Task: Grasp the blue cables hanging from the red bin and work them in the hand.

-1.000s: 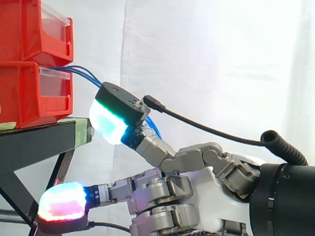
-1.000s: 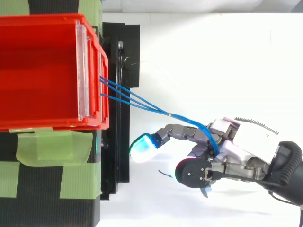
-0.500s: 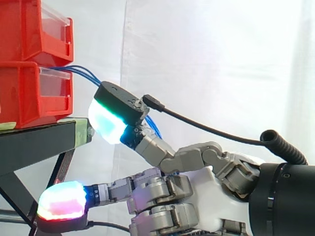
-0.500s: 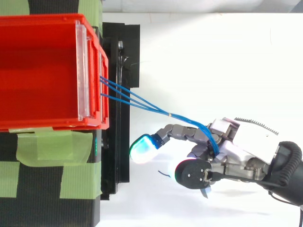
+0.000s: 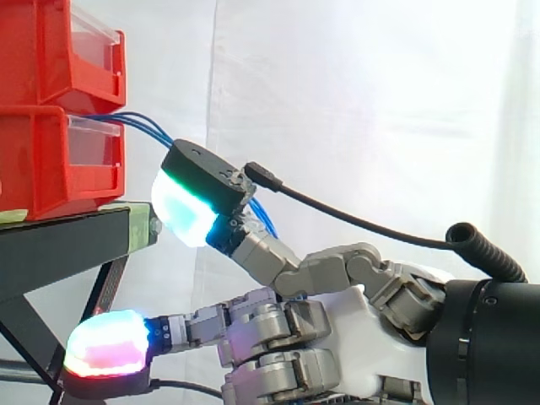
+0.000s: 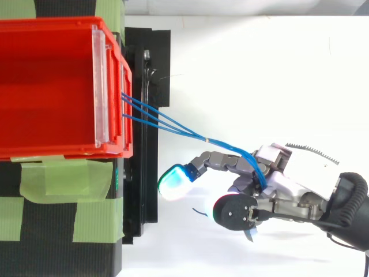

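Where the blue cables (image 6: 173, 127) leave the front of the lower red bin (image 5: 42, 160), they emerge just below the upper red bin (image 6: 57, 151), at the right face of the stack. From that point the strands run to the right and downward, converging into one bundle well clear of the bins. The bundle then meets the hand (image 6: 300, 173).

Hand position: the hand lies to the right of the black stand (image 6: 141, 173), palm section at the right, fingers directed left toward the stand. It touches neither the stand nor the bins.

Finger state: the fingers are partly bent, some curled toward the palm. In the top view the cable bundle drops into the gap between two fingers close to their roots and is gripped there. In the side view the cables pass behind the raised finger.

Pads: a cyan-green pad (image 5: 181, 205) sits high, near the stand's right edge. A pink-red pad (image 5: 105, 344) sits lower, below the stand's top plate.

Surroundings: green tape (image 6: 63, 179) covers the stand on the near side of the bins. A white curtain (image 5: 380, 101) forms the background.
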### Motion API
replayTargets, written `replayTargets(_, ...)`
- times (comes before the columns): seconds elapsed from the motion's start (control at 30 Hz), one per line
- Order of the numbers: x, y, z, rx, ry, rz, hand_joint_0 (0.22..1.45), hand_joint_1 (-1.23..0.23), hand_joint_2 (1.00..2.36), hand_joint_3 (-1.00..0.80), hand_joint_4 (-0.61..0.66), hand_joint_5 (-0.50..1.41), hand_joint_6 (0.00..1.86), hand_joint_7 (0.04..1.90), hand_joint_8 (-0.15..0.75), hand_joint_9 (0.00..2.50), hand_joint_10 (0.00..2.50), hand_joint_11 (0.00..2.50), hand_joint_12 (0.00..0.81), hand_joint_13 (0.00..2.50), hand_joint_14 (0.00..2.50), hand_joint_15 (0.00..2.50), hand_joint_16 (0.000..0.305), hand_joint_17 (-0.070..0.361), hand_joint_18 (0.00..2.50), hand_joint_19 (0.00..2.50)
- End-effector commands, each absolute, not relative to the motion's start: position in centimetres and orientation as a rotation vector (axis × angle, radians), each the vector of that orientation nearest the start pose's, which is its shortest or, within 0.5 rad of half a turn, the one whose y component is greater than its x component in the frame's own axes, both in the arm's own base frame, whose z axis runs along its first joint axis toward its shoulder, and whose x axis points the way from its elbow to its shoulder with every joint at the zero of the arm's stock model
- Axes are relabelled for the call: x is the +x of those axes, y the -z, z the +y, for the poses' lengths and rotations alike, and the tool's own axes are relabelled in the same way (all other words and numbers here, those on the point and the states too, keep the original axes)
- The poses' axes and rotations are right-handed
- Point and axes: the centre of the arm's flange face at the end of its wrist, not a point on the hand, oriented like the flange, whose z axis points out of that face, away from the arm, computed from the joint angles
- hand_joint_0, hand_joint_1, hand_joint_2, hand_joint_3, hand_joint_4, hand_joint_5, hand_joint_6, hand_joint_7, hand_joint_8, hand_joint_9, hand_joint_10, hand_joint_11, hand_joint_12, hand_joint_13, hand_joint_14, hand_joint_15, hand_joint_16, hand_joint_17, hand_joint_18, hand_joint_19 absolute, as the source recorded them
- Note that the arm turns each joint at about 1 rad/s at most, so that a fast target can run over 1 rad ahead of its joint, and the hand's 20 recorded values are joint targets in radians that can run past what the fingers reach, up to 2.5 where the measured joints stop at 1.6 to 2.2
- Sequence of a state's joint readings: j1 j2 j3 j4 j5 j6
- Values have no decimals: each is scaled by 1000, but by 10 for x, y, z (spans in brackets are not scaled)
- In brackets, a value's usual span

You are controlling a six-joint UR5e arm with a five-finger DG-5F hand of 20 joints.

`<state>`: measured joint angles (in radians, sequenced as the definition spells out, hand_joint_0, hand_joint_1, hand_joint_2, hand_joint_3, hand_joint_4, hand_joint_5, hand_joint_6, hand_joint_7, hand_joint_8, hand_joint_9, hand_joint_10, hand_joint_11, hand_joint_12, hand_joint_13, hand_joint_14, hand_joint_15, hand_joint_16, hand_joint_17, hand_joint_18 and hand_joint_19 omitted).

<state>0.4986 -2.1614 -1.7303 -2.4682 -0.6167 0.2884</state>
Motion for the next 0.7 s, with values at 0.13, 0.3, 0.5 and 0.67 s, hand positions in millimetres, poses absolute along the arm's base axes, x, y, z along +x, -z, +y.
replayTargets(0.13,605,-144,85,1551,-1010,746,755,-538,1000,-1000,278,210,14,1021,519,1736,2500,2500,771,2085,2500,2010,244,183,2500,763)
replayTargets(0.3,605,-144,86,1552,-1006,745,756,-540,1000,-1000,272,208,14,1033,519,1736,2500,2500,771,2085,2500,2010,244,183,2500,763)
replayTargets(0.5,602,-143,84,1556,-973,770,756,-541,1000,-1000,269,209,15,1037,519,1736,2500,2500,771,2085,2500,2010,244,183,2500,763)
replayTargets(0.67,589,-147,77,1574,-878,860,757,-542,1000,-1000,265,209,15,1047,519,1736,2500,2500,771,2085,2500,2010,244,183,2500,763)
